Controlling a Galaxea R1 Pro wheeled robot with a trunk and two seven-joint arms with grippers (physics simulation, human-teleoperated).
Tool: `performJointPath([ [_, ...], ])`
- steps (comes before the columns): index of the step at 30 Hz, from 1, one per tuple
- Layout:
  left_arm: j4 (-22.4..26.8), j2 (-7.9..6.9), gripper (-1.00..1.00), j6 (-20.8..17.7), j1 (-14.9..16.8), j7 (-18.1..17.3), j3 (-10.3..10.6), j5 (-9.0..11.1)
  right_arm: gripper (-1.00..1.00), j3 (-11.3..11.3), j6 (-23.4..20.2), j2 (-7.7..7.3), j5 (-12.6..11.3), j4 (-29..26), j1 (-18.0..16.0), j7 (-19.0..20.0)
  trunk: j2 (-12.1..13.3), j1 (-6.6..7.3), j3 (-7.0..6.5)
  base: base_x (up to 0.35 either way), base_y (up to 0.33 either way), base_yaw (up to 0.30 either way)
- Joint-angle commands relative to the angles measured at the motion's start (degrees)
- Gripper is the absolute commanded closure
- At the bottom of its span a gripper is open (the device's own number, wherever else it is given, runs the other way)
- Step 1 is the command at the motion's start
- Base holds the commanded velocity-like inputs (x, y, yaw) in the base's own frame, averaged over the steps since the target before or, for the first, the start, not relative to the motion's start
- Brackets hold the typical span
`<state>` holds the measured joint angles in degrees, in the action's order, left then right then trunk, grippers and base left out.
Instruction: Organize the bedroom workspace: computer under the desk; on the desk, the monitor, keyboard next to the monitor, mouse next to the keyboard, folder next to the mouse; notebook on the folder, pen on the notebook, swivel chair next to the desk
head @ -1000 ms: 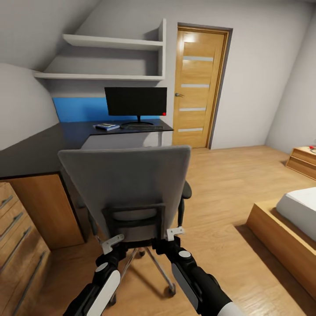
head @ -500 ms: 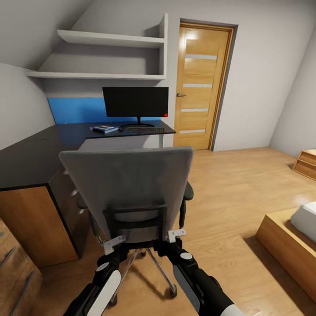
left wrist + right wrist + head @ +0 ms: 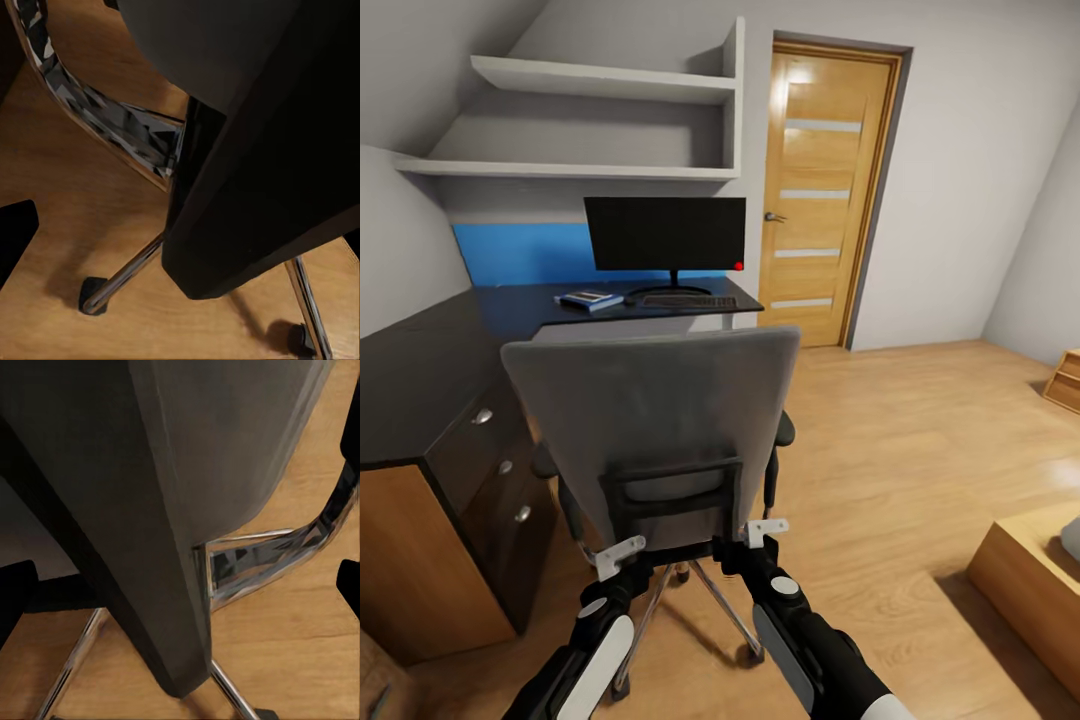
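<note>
The grey swivel chair [image 3: 650,420] stands right in front of me, its back towards me. My left gripper [image 3: 618,550] and right gripper [image 3: 762,530] sit at the lower edge of the backrest, both open. In each wrist view the backrest edge [image 3: 172,585] lies between widely spread fingers [image 3: 15,240]. Further on, the black desk [image 3: 430,370] carries the monitor [image 3: 665,235], with the keyboard [image 3: 688,301] in front of it. A dark mouse [image 3: 629,298] lies to the left of the keyboard, then a blue-and-white stack [image 3: 588,299] of folder and notebook. I cannot make out a pen. The chair's seat is hidden.
Desk drawers [image 3: 495,465] with round knobs stand close on my left. White shelves [image 3: 590,90] hang above the desk, and a wooden door [image 3: 822,190] is beside it. A wooden bed frame [image 3: 1030,570] lies at the right, with open wooden floor [image 3: 900,430] between.
The whole view has shifted as the base moved forward: the desk and monitor are nearer and the bed has slid out to the right. The chair keeps its place before my grippers.
</note>
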<state>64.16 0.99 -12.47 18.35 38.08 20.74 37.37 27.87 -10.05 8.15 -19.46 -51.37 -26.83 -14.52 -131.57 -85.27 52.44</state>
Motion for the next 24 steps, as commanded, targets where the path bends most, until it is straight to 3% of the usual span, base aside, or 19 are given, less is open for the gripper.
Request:
performJointPath([
  [1,0.09,-0.03,-1.00,-0.19,0.06,0.37,0.09,0.16,-1.00,0.16,-0.20,-0.04,-0.14,-0.12,-0.06,-0.49,-0.02,-0.03,0.05,0.342,0.000,0.000],
  [12,0.09,-0.06,-1.00,-0.55,0.07,0.38,0.09,0.24,-1.00,0.40,-0.15,0.01,0.11,-0.11,-0.06,-0.51,-0.02,-0.03,0.05,0.293,0.137,0.000],
  [24,0.09,-0.06,-1.00,-2.23,0.05,0.40,0.09,0.02,-1.00,0.50,-0.15,0.02,0.26,-0.13,-0.06,-0.51,-0.02,-0.03,0.05,0.103,0.238,0.000],
])
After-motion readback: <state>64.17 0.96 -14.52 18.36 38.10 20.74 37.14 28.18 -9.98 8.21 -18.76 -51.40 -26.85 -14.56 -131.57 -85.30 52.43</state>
